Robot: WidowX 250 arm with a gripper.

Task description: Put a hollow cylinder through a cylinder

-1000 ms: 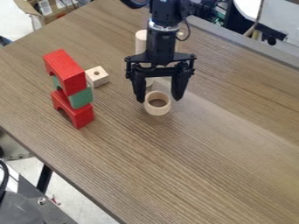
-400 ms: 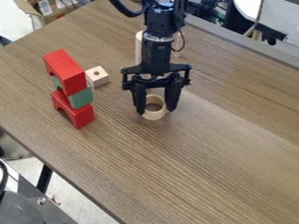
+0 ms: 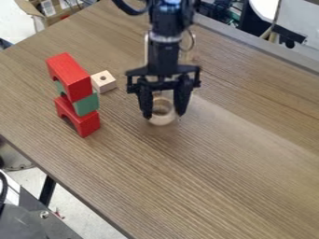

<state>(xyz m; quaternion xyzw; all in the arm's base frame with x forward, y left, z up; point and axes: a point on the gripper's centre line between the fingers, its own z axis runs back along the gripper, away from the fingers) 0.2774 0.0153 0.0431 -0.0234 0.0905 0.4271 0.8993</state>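
Black two-finger gripper (image 3: 164, 115) closed on the pale wooden ring, over the middle of the worktop.

Its fingers pointed down on either side of the short, hollow ring (image 3: 162, 122), which, as far as the view let one judge, they pinched by its outer wall, its round opening facing up. Behind the arm, towards the far edge of the brown wood-grain worktop (image 3: 205, 177), a pale upright cylinder (image 3: 146, 49) was mostly hidden. Nearer the lower-left edge rose a stack: a red arched block (image 3: 87, 125) at the bottom, a green curved block (image 3: 86, 104) in the middle and another red arched block (image 3: 78, 84) on top. Just beside the stack, on its right, lay a pale wooden block (image 3: 106, 85) with a round hole in its upper face.
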